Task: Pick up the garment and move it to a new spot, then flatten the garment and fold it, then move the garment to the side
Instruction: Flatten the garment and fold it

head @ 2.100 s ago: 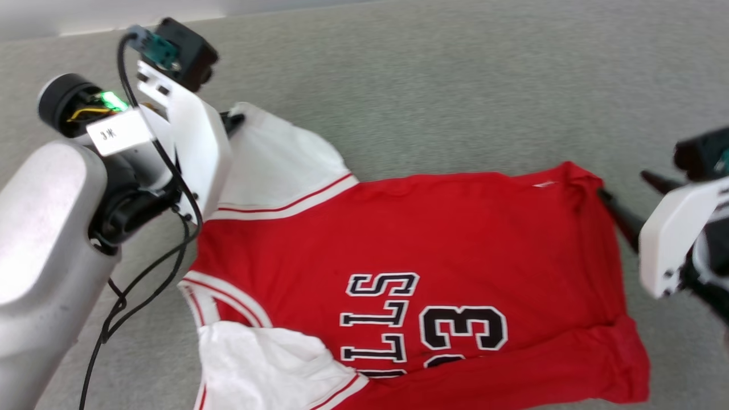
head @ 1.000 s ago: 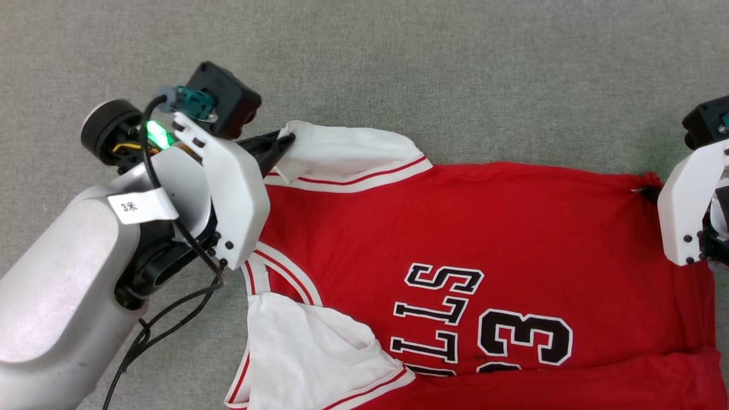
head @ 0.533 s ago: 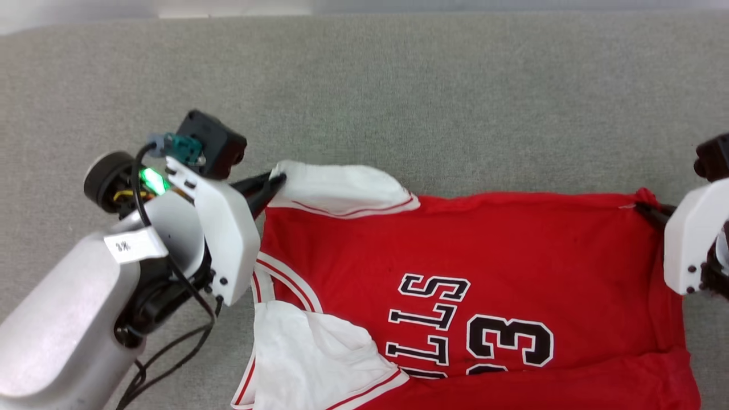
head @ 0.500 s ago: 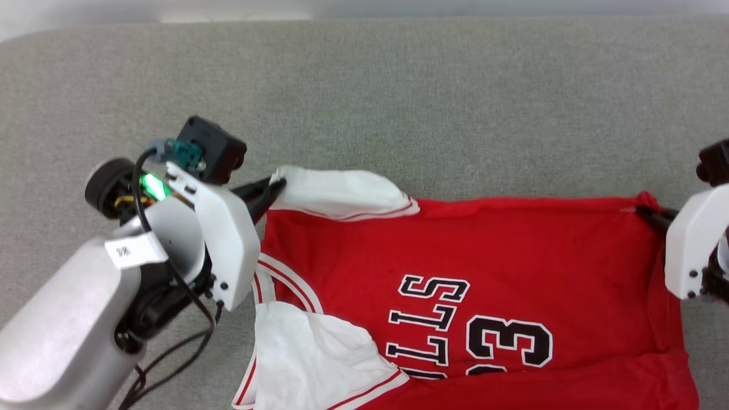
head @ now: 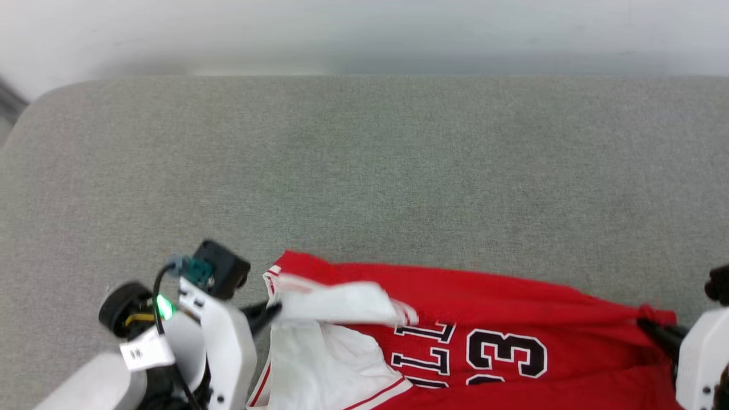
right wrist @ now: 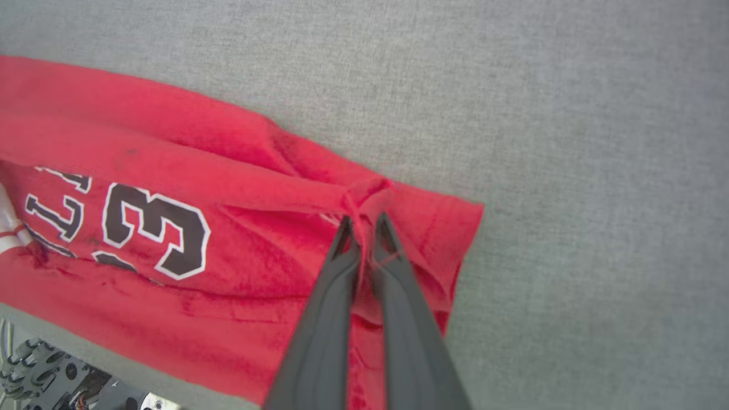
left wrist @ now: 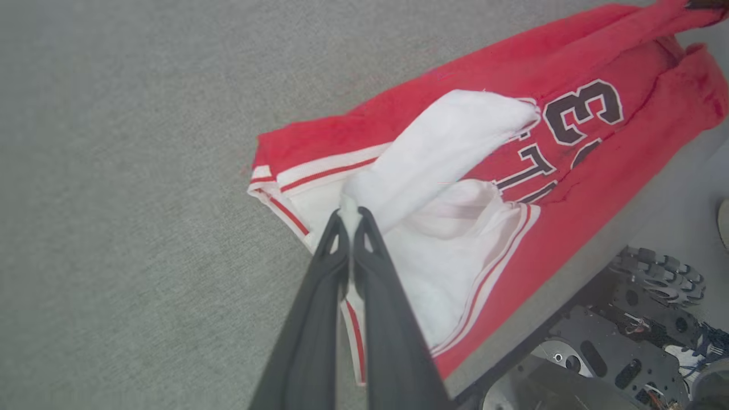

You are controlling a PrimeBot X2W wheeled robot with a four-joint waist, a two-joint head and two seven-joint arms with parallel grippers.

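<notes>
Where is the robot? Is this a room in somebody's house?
Probably an indoor robot practice room, though I can't be sure: a wide grey fabric-covered table against a plain pale wall, with a red basketball-style T-shirt with white sleeves on it.

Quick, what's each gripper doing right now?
Left gripper: closed on the white sleeve of the red jersey.
Right gripper: closed on the jersey's red corner.

a: what's the shirt (head: 484, 296) like?
b: red, with white short sleeves, red-white trim, and black white-edged letters and a "3" (head: 507, 356) on the chest.
a: how does it lie?
b: front up at the near edge of the grey counter (head: 364, 171), far edge doubled over. one sleeve (head: 336, 304) is drawn across the lettering. the far hem corner is bunched.
</notes>
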